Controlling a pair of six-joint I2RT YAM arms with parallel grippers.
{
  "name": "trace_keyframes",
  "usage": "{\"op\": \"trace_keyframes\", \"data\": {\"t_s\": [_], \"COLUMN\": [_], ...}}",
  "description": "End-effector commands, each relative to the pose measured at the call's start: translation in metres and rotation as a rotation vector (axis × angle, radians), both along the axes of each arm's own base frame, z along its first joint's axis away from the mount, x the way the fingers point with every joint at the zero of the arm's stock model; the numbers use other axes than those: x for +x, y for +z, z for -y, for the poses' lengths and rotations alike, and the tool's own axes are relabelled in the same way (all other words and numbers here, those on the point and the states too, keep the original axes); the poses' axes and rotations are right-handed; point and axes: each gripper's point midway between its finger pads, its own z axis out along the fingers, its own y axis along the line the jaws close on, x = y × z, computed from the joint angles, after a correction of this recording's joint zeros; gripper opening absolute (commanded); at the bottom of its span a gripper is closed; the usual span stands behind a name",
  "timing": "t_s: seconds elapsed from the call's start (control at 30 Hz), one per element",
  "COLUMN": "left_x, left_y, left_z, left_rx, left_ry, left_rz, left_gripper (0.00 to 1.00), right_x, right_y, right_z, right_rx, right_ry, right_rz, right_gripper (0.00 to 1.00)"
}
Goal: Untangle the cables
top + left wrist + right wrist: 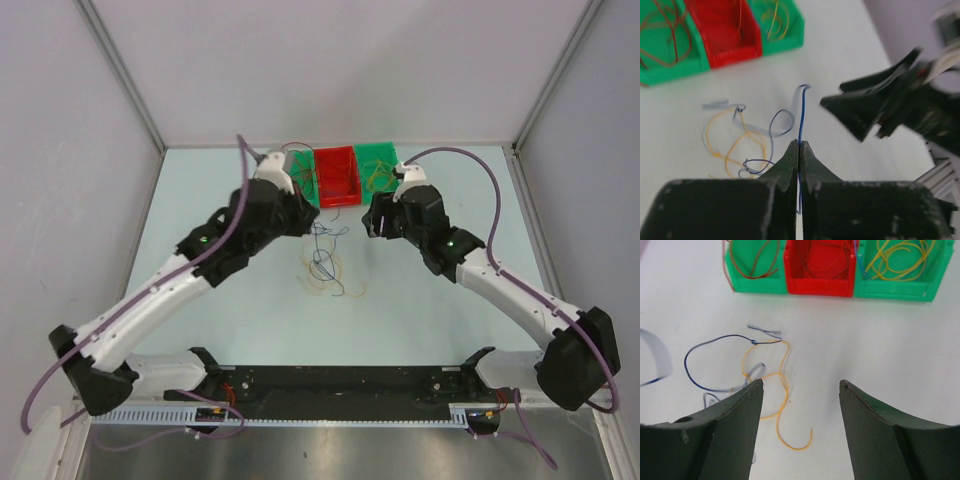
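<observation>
My left end effector point(799, 145) is pressed together on the blue cable point(801, 117), which rises from the tips toward 12 o'clock. My right end effector point(801, 386) hangs spread and empty above the desk point(880, 340). I judge the cables point(325, 265) near weightless, limp yet springy, and slick enough to slip or snag, so a firm pinch on a free run, away from any crossing, suits best. Hair-thin, the blue cable crosses an orange cable point(782, 405) in loose loops mid-desk, and more coils sit in the bins point(820, 287) at 12 o'clock
</observation>
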Motion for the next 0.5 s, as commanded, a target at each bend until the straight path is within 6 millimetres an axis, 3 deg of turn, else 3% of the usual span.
{"op": "trace_keyframes", "data": {"t_s": [0.0,0.03,0.1,0.13,0.2,0.23,0.3,0.4,0.47], "left_x": [-0.007,-0.011,-0.013,-0.018,-0.021,-0.022,-0.022,-0.013,-0.011], "left_y": [0.106,0.142,0.175,0.201,0.216,0.218,0.209,0.160,0.147], "left_z": [-0.035,-0.044,-0.059,-0.066,-0.071,-0.072,-0.072,-0.063,-0.061], "left_rx": [-0.023,-0.059,-0.073,-0.111,-0.133,-0.149,-0.151,-0.093,-0.093], "left_ry": [0.050,0.065,0.103,0.115,0.118,0.119,0.120,0.124,0.128], "left_rz": [0.217,0.273,0.341,0.387,0.425,0.440,0.434,0.346,0.314], "left_gripper": [0.00,0.00,0.00,0.01,0.02,0.03,0.04,0.04,0.03], "right_x": [-0.016,-0.019,-0.029,-0.035,-0.045,-0.049,-0.060,-0.075,-0.087], "right_y": [0.044,0.049,0.064,0.079,0.087,0.107,0.113,0.120,0.117], "right_z": [-0.009,-0.013,-0.018,-0.019,-0.022,-0.023,-0.028,-0.038,-0.048], "right_rx": [0.132,0.153,0.198,0.228,0.259,0.295,0.329,0.370,0.381], "right_ry": [0.080,0.109,0.167,0.191,0.240,0.261,0.314,0.408,0.485], "right_rz": [0.082,0.095,0.127,0.171,0.187,0.250,0.266,0.295,0.287], "right_gripper": [0.67,0.68,0.68,0.69,0.70,0.70,0.71,0.72,0.72]}}
